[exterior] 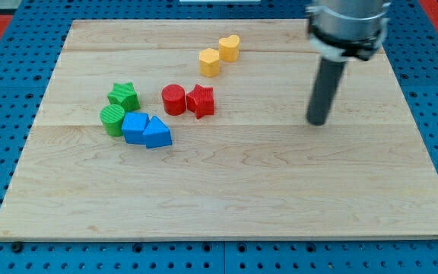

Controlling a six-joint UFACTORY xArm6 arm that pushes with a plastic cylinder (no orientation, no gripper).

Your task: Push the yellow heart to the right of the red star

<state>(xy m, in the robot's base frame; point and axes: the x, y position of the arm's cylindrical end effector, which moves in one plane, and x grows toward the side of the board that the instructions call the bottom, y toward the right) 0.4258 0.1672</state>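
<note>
The yellow heart lies near the view's top centre, touching a yellow hexagon block at its lower left. The red star sits below them, touching a red cylinder on its left. My tip rests on the board well to the right of the red star and to the lower right of the yellow heart, apart from every block.
A green star, a green cylinder, a blue block and a blue triangle cluster at the view's left. The wooden board lies on a blue pegboard.
</note>
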